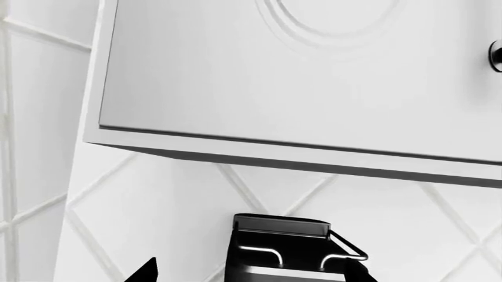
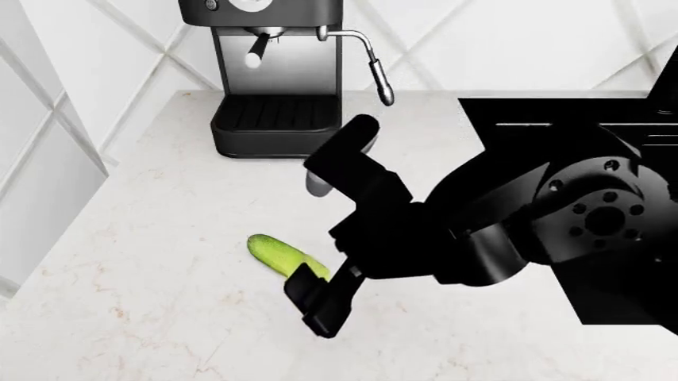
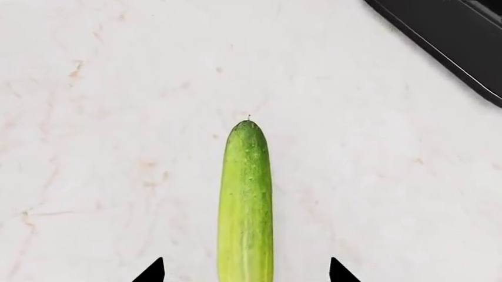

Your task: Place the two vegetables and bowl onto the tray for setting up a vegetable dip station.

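Observation:
A light-green cucumber (image 2: 278, 254) lies on the marble counter in front of the coffee machine. My right gripper (image 2: 314, 298) hangs over its near end. In the right wrist view the cucumber (image 3: 246, 194) runs between the two fingertips of the right gripper (image 3: 244, 270), which is open with a gap on each side. My left gripper (image 1: 253, 271) is open and empty, raised toward a wall cabinet, and does not show in the head view. The carrot, the bowl and the tray are out of view.
A black coffee machine (image 2: 278, 71) stands at the back of the counter against the tiled wall. A black slab edge (image 3: 447, 41) lies beyond the cucumber. The white cabinet (image 1: 298, 76) hangs above the machine's top (image 1: 283, 241). My right arm (image 2: 551, 214) hides the counter's right side.

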You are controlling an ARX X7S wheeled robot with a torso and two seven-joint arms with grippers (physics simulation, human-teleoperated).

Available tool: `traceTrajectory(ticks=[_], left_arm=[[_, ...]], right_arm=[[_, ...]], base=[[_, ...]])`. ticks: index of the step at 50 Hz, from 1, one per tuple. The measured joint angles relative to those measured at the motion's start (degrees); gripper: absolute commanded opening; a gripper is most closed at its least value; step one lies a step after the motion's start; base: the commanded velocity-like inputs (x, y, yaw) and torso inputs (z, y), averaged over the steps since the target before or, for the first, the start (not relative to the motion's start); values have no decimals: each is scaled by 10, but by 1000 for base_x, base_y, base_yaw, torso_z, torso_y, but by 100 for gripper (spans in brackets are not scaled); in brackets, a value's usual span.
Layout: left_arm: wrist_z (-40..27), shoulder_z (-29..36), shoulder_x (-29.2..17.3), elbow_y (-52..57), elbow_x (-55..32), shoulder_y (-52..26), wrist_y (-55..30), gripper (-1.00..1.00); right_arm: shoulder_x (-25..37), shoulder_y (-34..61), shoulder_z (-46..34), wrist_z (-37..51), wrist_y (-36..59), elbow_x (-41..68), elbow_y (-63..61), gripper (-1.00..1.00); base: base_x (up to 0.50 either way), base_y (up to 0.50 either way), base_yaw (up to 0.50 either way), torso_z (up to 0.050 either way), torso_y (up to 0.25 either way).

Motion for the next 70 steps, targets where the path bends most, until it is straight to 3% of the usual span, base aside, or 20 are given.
traceTrajectory(ticks=[49,50,70], left_arm=[[0,3,-2,0,-2,-4,3,100],[0,3,-2,0,-2,-4,3,100],[1,4,-3,0,-1,-4,4,100]], right_arm=[[-43,-28,-41,-53,-13,-73,52,100],[-44,-28,-41,-53,-14,-73,53,-100],[-33,-39,-38,-33,-41,-89,26,-100]], base=[[0,0,0,0,0],[0,3,0,0,0],[0,0,0,-1,0]])
